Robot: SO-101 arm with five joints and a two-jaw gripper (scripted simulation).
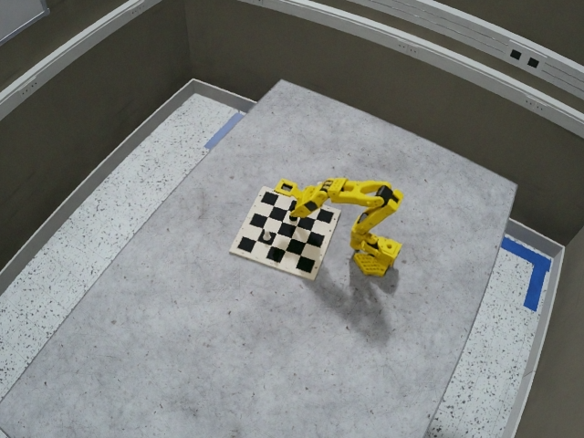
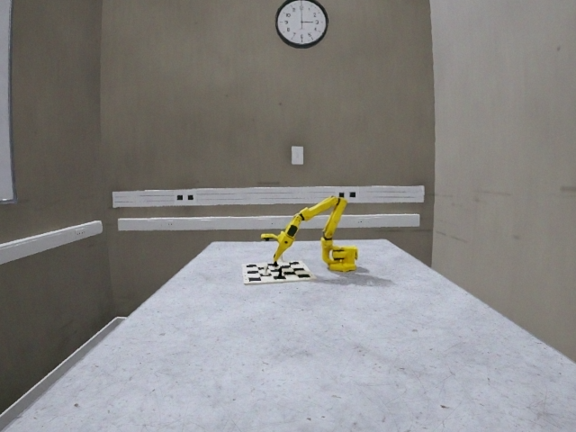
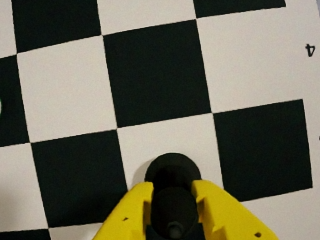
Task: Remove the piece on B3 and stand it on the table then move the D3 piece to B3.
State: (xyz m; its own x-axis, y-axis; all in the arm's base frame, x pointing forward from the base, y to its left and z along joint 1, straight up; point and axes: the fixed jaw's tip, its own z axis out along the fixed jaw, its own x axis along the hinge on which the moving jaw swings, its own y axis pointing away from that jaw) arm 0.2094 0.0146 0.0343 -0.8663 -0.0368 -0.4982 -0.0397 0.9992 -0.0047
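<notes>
My yellow gripper (image 3: 172, 212) (image 1: 295, 214) (image 2: 275, 263) is shut on a black chess piece (image 3: 172, 187) (image 1: 293, 217). In the wrist view the piece stands upright on a white square of the checkered board (image 1: 249, 229) (image 2: 251, 274) (image 3: 60, 94), and its round base shows below the fingers. A white chess piece (image 1: 267, 235) (image 2: 265, 268) stands upright on a black square two squares away, toward the board's front left in the top view. The arm reaches over the board from its base (image 1: 376, 258) (image 2: 340, 259) beside the board's right edge.
The board lies on a grey table (image 1: 188, 306) (image 2: 325, 348). The table's left edge borders a speckled floor strip (image 1: 94, 188). The number 4 is printed on the board's border at the right of the wrist view.
</notes>
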